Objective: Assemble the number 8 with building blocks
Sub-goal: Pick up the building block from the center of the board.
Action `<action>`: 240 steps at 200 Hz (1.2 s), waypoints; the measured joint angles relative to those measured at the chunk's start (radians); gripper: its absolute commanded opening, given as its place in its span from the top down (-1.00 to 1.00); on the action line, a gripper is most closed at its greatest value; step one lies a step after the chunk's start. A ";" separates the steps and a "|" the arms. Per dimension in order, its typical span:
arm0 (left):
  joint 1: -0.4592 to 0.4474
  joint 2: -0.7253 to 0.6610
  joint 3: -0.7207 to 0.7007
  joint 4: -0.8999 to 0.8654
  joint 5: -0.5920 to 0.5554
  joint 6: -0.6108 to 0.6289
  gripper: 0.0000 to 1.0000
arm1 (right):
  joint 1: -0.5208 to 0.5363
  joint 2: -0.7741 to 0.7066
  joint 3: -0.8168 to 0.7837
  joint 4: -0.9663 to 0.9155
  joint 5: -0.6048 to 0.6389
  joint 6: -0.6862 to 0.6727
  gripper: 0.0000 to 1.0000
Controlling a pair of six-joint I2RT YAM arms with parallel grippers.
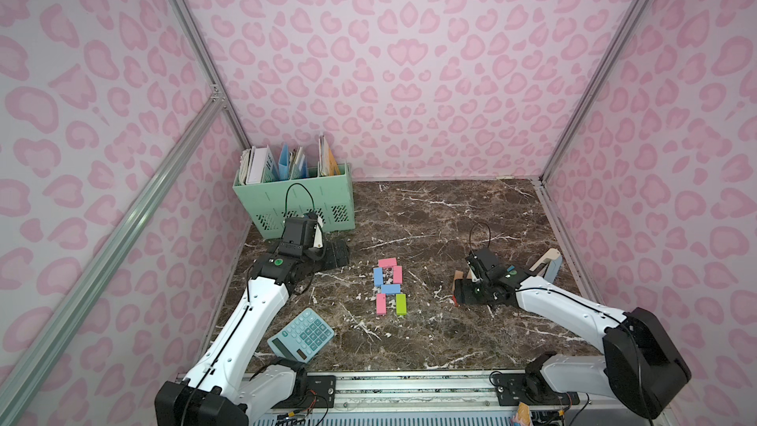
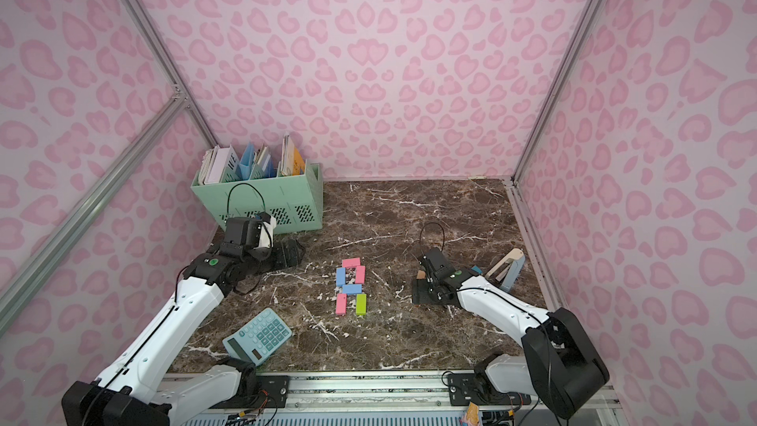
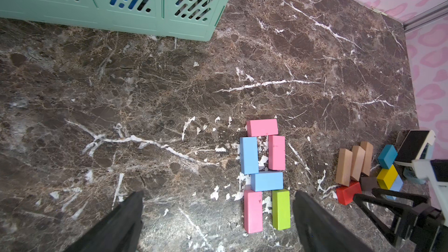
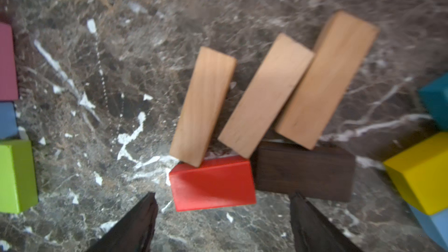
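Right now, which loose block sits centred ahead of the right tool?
The red block, centred before the open right tool; the dark brown block beside it lies off-centre.

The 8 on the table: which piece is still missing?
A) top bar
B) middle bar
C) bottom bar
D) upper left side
C: nothing joins the near ends of the lower pink block and the green block, while the pink top bar and blue middle bar are laid.

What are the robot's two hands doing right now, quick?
Left gripper: open, holding nothing.
Right gripper: open, holding nothing, poised at the red block.
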 measured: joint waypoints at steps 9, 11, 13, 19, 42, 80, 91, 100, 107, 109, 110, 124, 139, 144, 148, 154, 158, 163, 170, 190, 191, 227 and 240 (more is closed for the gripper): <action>0.000 0.000 0.000 0.000 0.000 0.000 -0.97 | 0.017 0.025 0.012 0.000 0.006 -0.009 -0.75; 0.000 0.000 0.000 0.000 0.000 0.000 -0.97 | 0.021 0.031 0.014 0.000 0.007 -0.011 -0.75; 0.000 0.000 0.000 0.000 0.000 0.000 -0.97 | 0.023 0.035 0.016 0.000 0.008 -0.015 -0.74; 0.000 0.000 0.000 0.000 0.000 0.000 -0.97 | 0.026 0.048 0.021 0.000 0.015 -0.018 -0.74; 0.000 0.000 0.000 0.000 0.000 0.000 -0.97 | 0.035 0.075 0.031 0.003 0.042 -0.024 -0.74; 0.000 0.000 0.000 0.000 0.000 0.000 -0.97 | 0.042 0.080 0.033 0.000 0.054 -0.024 -0.72; 0.000 0.000 0.000 0.000 0.000 0.000 -0.97 | 0.051 0.077 0.033 -0.001 0.056 -0.024 -0.72; 0.000 0.000 0.000 0.000 0.000 0.000 -0.97 | 0.060 0.076 0.033 -0.002 0.058 -0.021 -0.72; 0.000 0.000 0.000 0.000 0.000 0.000 -0.97 | 0.071 0.075 0.034 -0.004 0.054 -0.021 -0.72; 0.000 0.000 0.000 0.000 0.000 0.000 -0.97 | 0.074 0.074 0.034 -0.005 0.053 -0.021 -0.72; 0.000 0.000 0.000 0.000 0.000 0.000 -0.97 | 0.076 0.074 0.034 -0.006 0.053 -0.021 -0.72; 0.000 -0.001 -0.001 0.000 0.000 0.000 -0.97 | 0.097 0.073 0.036 -0.013 0.047 -0.016 -0.70; 0.000 -0.001 -0.002 0.000 0.000 0.000 -0.97 | 0.104 0.075 0.039 -0.019 0.048 -0.008 -0.70; 0.000 -0.002 -0.003 0.000 0.000 0.000 -0.97 | 0.108 0.077 0.040 -0.021 0.050 -0.001 -0.70; 0.000 -0.002 -0.003 0.000 0.000 0.000 -0.97 | 0.110 0.078 0.040 -0.023 0.053 0.003 -0.70; 0.000 -0.002 -0.004 0.000 0.000 0.000 -0.97 | 0.114 0.081 0.040 -0.026 0.055 0.002 -0.70; 0.000 -0.003 -0.004 0.000 0.000 0.000 -0.97 | 0.116 0.082 0.040 -0.027 0.056 0.003 -0.70; 0.000 -0.003 -0.004 0.000 0.000 0.000 -0.97 | 0.117 0.084 0.040 -0.028 0.060 0.005 -0.70; 0.000 -0.003 -0.004 0.000 0.000 0.000 -0.97 | 0.119 0.085 0.040 -0.028 0.067 0.010 -0.70; 0.000 -0.003 -0.004 0.000 0.000 0.000 -0.97 | 0.121 0.093 0.041 -0.032 0.082 0.032 -0.71; 0.000 -0.003 -0.004 0.000 0.000 0.000 -0.97 | 0.121 0.094 0.041 -0.032 0.082 0.033 -0.71; 0.000 -0.008 -0.004 0.000 0.000 0.001 -0.97 | 0.121 0.117 0.043 -0.040 0.098 0.080 -0.61; 0.000 -0.008 -0.004 0.000 0.000 0.001 -0.97 | 0.121 0.128 0.045 -0.039 0.103 0.084 -0.57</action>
